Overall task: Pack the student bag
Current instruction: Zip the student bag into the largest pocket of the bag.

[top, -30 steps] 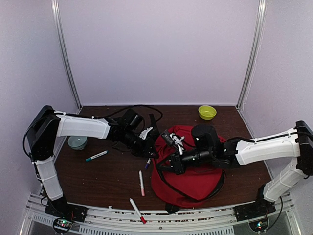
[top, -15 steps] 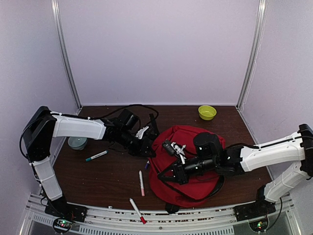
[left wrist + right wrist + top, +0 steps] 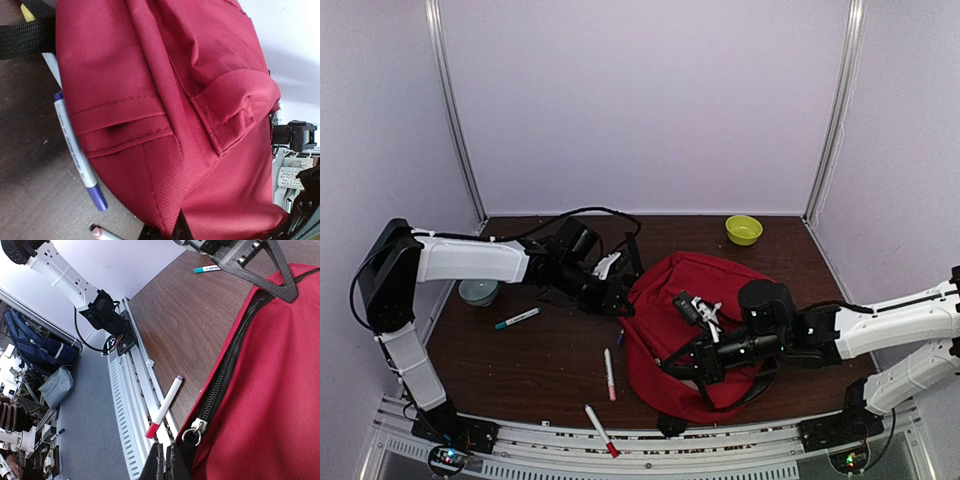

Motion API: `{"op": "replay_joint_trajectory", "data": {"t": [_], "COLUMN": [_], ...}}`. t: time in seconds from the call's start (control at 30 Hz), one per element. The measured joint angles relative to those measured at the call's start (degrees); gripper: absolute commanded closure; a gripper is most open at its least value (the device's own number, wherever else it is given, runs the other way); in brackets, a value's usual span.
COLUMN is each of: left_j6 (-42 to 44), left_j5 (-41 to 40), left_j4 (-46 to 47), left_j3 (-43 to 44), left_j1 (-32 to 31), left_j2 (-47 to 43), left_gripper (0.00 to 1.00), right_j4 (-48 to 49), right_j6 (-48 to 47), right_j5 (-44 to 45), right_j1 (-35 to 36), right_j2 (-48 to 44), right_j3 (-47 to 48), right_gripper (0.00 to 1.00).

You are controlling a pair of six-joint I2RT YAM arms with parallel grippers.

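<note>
The student bag (image 3: 720, 300) is a big red backpack lying flat at the centre right of the table. My left gripper (image 3: 620, 294) is shut on a fold of red fabric at the bag's far left edge; in the left wrist view the cloth (image 3: 165, 125) runs into the black fingertips (image 3: 183, 229). My right gripper (image 3: 674, 366) is over the bag's near left side. Its fingers (image 3: 159, 465) are pressed together right beside the silver zip slider (image 3: 196, 429) on the black zipper (image 3: 225, 375), seemingly shut on its pull.
A blue-capped marker (image 3: 77, 155) lies half under the bag's left edge. Two red-tipped markers (image 3: 609, 373) (image 3: 601, 430) lie near the front rail (image 3: 135, 430), and a green-capped one (image 3: 517, 318) lies further left. A pale bowl (image 3: 478, 291) stands at the left, a yellow-green bowl (image 3: 743, 229) at the back.
My right gripper has moved toward the near right along the bag's zipper side. My left gripper has drawn slightly back and left with the fabric, and the bag has spread out.
</note>
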Motion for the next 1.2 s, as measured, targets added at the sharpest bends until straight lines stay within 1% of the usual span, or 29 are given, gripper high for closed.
{"op": "replay_joint_trajectory", "data": {"t": [0.3,0.53,0.8,1.03,1.2], "left_j6": [2.1,3.8,4.8,5.7,7.2], "left_j5": [-3.3,-4.5,-4.7,-5.2,-5.4], "left_j4": [-1.8,-1.8,-1.8,-2.6,-5.6], "left_j3": [-3.3,-3.6,-3.6,-2.2,3.4], "left_j1": [0.4,0.4,0.4,0.4,1.9], "left_j2": [-4.4,-4.9,-4.9,-3.9,-0.3], "left_gripper": [1.0,1.0,1.0,1.0,1.0], "right_j4": [-2.9,-5.1,-4.8,-4.7,-3.2], "right_j6": [0.9,2.1,4.0,4.4,4.4], "right_j5": [2.5,5.4,9.3,10.9,11.9], "right_j1": [0.3,0.3,-0.3,-0.9,-1.2], "right_j2": [-8.1,-14.2,-18.7,-18.3,-12.6], "right_j3": [-5.5,-10.2,-15.9,-15.5,-13.3], "right_gripper": [1.0,1.0,1.0,1.0,1.0]}}
